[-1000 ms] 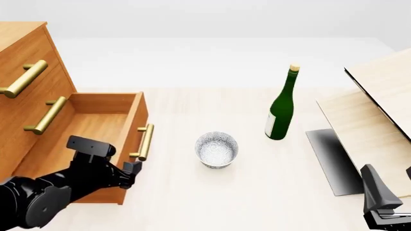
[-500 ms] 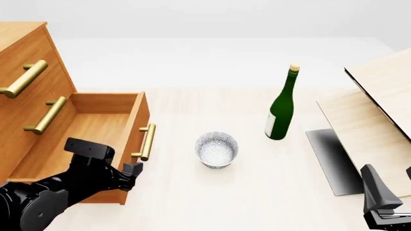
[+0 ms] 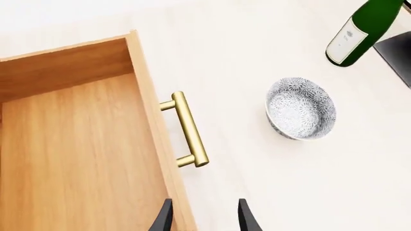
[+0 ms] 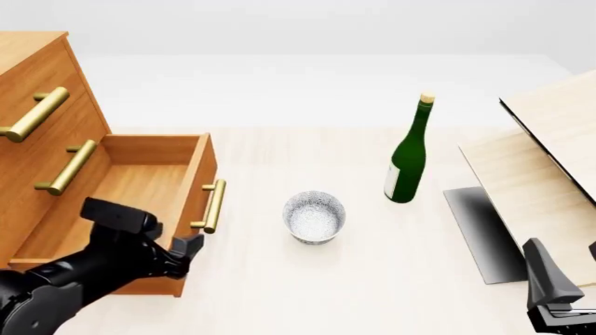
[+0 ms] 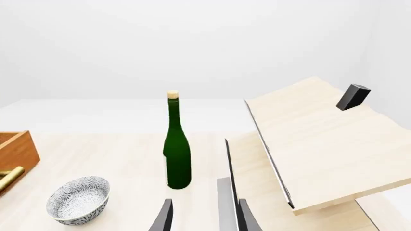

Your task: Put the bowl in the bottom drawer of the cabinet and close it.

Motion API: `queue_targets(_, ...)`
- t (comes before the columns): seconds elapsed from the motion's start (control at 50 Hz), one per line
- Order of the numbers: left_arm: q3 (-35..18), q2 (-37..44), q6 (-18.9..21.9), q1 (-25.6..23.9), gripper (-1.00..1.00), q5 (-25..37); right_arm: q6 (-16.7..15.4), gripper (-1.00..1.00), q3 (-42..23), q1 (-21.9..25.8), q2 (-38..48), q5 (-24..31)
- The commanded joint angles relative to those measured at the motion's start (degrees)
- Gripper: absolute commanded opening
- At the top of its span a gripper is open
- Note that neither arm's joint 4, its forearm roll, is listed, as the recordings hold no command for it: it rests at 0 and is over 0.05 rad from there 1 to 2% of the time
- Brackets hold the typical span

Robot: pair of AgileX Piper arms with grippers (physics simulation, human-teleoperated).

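Note:
The speckled white bowl (image 4: 314,216) (image 3: 301,108) (image 5: 78,199) stands upright on the table, just right of the bottom drawer (image 4: 139,185) (image 3: 77,159). That drawer is pulled out of the cabinet (image 4: 42,105) and is empty inside. Its brass handle (image 4: 212,206) (image 3: 188,129) faces the bowl. My left gripper (image 4: 186,250) (image 3: 204,221) is open near the drawer's front near corner, holding nothing and short of the handle. My right gripper (image 4: 549,289) (image 5: 204,219) is open and low at the near right, far from the bowl.
A green wine bottle (image 4: 407,164) (image 3: 359,33) (image 5: 176,154) stands upright behind and right of the bowl. Pale wood boards (image 4: 540,160) (image 5: 314,139) and a dark panel (image 4: 479,234) fill the right side. The two upper drawers (image 4: 38,115) are shut.
My left arm has drawn back a little toward the near left, away from the drawer handle. Drawer, bowl, bottle and right arm have not moved.

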State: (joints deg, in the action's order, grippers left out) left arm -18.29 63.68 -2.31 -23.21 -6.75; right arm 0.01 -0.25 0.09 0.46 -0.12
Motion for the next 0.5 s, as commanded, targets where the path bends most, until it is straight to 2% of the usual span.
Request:
queue_targets(0.02,-0.59,-3.57,-1.54,0.37,1.0,2.08,0.01,1.0,0.01,-0.01,-0.02,0.01)
queue_targets(0.5,-0.41,-13.06,0.06,0.61,1.0,7.87,0.0,1.0,0.01,-0.01,-0.01,0.01)
